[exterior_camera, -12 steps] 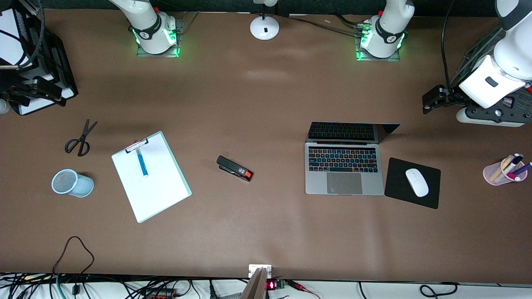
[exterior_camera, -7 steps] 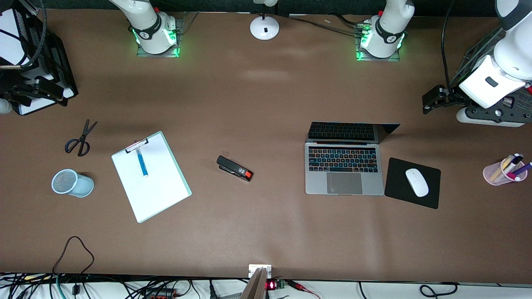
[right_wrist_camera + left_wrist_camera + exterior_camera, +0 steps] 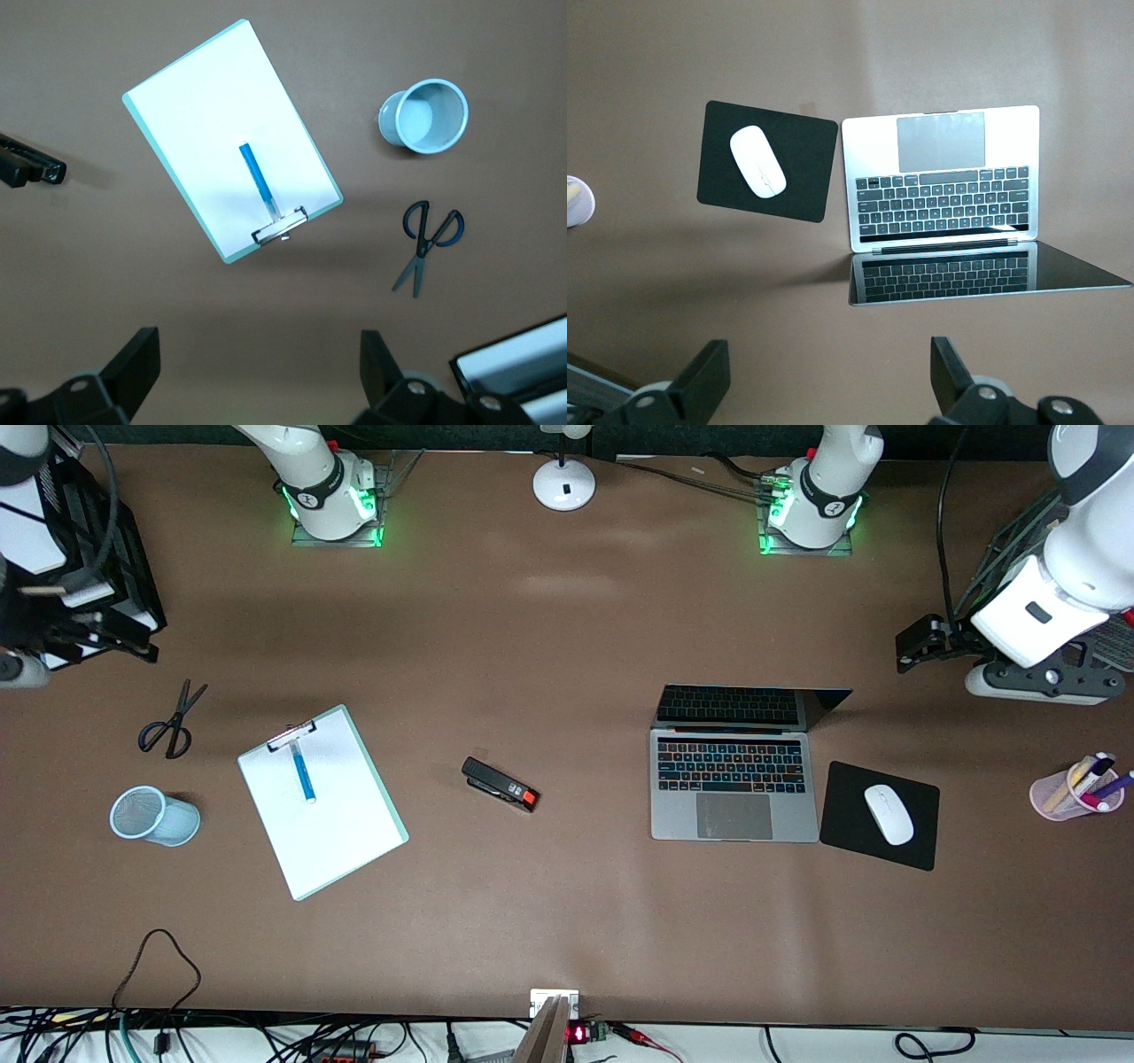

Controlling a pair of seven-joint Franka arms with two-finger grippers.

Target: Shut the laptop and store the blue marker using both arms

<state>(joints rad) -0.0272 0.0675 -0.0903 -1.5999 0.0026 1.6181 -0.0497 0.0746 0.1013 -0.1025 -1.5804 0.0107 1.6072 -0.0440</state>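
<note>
Brown matting covers the whole table point(image 3: 567, 921), with cables along the edge nearest the front camera cut off by the frame. Toward the left arm's end, the laptop point(image 3: 733, 788) sits open, its lid raised and the screen mirroring the keys; a black mouse pad point(image 3: 877, 815) with a white mouse point(image 3: 889, 813) lies just beside it. The left gripper point(image 3: 828, 390) hangs high over bare table near the laptop's lid, fingers spread wide and empty; only their tips show in the left wrist view.

Toward the right arm's end, the blue marker point(image 3: 302, 772) lies on a clipboard point(image 3: 323, 802), one end close to the clip. A pale blue cup point(image 3: 153, 816) stands upright and scissors point(image 3: 171, 722) rest nearby. The right gripper point(image 3: 257, 381), mostly cut off at the front view's edge, hangs over the table near the scissors, wide open, holding nothing. A black stapler point(image 3: 500, 784) lies between clipboard and laptop.
</note>
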